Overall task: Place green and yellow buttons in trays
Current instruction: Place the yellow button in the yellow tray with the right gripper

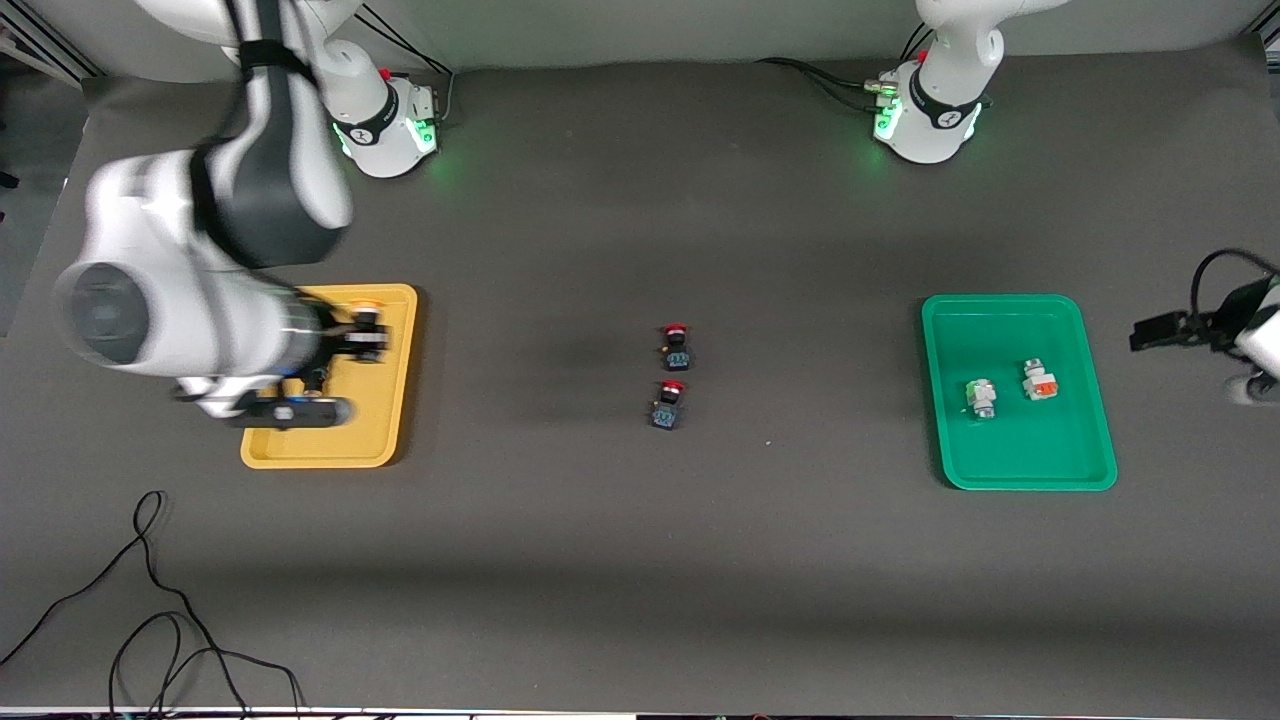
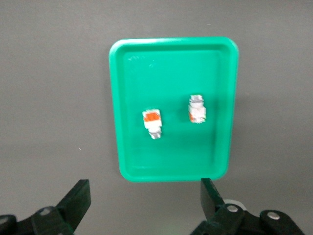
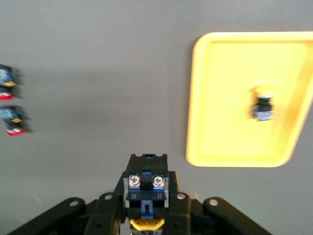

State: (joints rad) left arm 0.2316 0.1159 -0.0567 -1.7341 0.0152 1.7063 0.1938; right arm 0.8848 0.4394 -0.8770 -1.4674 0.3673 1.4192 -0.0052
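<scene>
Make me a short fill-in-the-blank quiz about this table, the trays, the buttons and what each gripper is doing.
1. The two white-bodied buttons lie in the shallow plastic ____ tray.
2. The right gripper is shut on a black-bodied button with a ____ cap.
3. The two black-bodied buttons left on the dark table mat have ____ caps.
4. The left gripper is ____, holding nothing.

Missing words: green; yellow; red; open

place: robot lab | cue: two arm bases (image 1: 385,125) bolted on grey-matted table (image 1: 640,560)
</scene>
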